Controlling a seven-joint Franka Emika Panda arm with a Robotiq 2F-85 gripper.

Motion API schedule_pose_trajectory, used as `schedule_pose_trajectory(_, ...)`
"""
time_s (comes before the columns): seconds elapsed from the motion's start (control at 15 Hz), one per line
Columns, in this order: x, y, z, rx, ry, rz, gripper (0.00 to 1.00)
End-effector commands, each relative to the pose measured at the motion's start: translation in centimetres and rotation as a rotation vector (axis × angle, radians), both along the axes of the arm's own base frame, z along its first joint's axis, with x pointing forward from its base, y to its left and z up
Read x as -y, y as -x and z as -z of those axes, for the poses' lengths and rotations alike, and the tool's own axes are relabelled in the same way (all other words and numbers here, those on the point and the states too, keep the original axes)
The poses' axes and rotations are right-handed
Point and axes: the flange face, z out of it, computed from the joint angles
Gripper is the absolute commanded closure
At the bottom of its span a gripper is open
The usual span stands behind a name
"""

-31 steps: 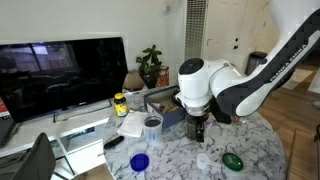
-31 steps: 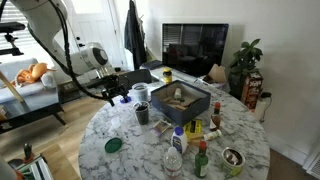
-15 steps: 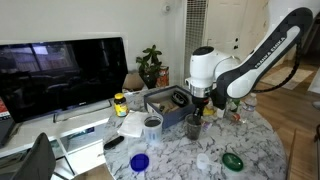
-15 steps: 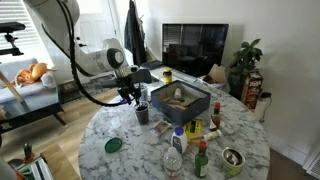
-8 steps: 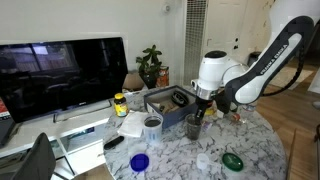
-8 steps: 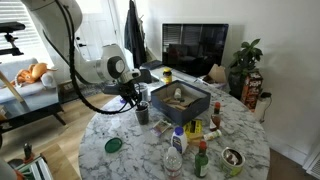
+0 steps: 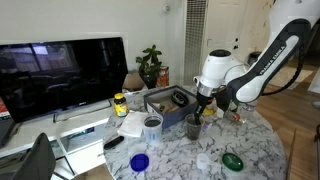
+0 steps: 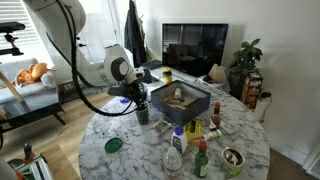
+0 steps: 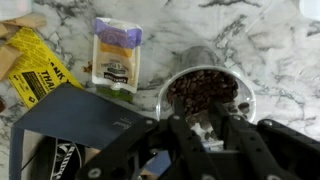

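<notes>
Your gripper [image 9: 207, 128] hangs right over the cup [image 9: 205, 88], which is full of dark bits and stands on the marble table [image 9: 275, 40]. In the wrist view the fingertips sit within the cup's mouth, over the dark bits. You cannot tell from any view whether they touch those bits or stand free of them. Both exterior views show the arm bent down over the cup [image 7: 194, 126], just beside the dark box [image 7: 165, 103] near the table's middle. In the wrist view a corner of that box lies just beside the cup. A small packet [image 9: 118, 55] lies flat on the marble past the box, and a yellow bag [image 9: 30, 68] lies beside the packet.
</notes>
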Motion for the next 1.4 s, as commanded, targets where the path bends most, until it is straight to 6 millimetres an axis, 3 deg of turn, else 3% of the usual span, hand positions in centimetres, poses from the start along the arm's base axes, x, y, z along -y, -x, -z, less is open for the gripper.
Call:
schedule_pose_trajectory(0.0, -0.2, 0.9, 1.7, -0.023, -0.011, -0.001, 0.67)
schedule_pose_trajectory(0.93, -0.7, 1.2, 4.8, -0.047, -0.005, -0.016, 0.74)
schedule_pose_trajectory(1.0, -0.6, 1.2, 5.0, -0.049, -0.003, -0.014, 0.76)
schedule_pose_trajectory(1.2, -0.6, 1.2, 5.1, -0.05, -0.002, -0.01, 0.97)
schedule_pose_trajectory(1.33, -0.6, 1.1, 5.1, -0.047, -0.002, -0.006, 1.0)
